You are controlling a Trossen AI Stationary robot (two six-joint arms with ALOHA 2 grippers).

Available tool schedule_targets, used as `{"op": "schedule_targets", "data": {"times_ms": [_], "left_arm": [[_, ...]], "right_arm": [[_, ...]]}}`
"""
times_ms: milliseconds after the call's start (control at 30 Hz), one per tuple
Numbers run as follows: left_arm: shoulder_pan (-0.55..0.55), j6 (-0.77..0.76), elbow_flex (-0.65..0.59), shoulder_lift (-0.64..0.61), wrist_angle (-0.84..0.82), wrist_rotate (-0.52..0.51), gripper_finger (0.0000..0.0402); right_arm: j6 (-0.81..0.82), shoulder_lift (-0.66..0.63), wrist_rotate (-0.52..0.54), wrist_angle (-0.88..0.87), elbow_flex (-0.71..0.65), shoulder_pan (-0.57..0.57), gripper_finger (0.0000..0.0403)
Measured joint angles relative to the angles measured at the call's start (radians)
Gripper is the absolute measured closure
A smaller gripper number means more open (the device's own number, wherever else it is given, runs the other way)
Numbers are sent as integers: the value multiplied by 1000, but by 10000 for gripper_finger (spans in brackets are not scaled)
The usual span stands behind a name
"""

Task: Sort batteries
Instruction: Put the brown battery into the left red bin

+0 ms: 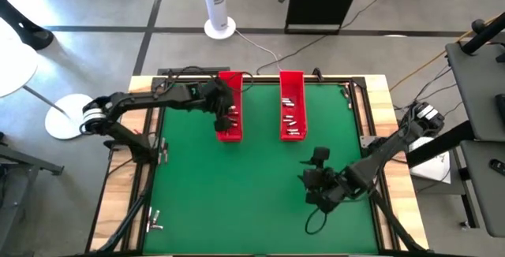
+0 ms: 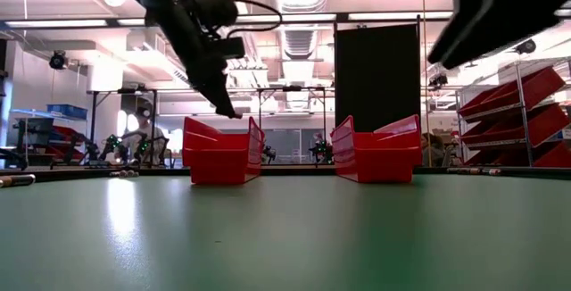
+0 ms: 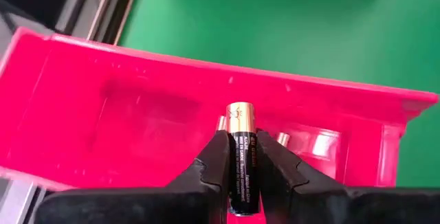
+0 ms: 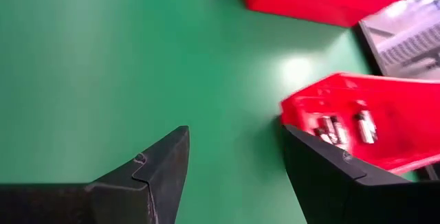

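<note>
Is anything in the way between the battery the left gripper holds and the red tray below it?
Nothing visible. The left gripper holds the black-and-gold battery directly over the open left red plastic tray, where other batteries lie.

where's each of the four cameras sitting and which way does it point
High: overhead, straight down on green table, both arms.
Low: at tabletop height, level toward two red trays; arms overhead.
Left wrist: above left tray; left gripper pinching a battery.
Right wrist: over the mat; right gripper open.
All four show red trays.
</note>
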Motion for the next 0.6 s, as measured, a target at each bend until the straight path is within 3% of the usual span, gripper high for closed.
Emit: {"op": "schedule_targets", "data": {"times_ms": [300, 400, 600], "left_arm": [[140, 141, 216, 165, -197, 116, 371], [154, 189, 313, 255, -300, 140, 371], [164, 256, 401, 375, -339, 169, 371]], "right_arm": [[-112, -64, -23, 5, -22, -145, 182], [-118, -64, -59, 15, -32, -184, 182], [-114, -64, -61, 13, -55, -215, 181]]}}
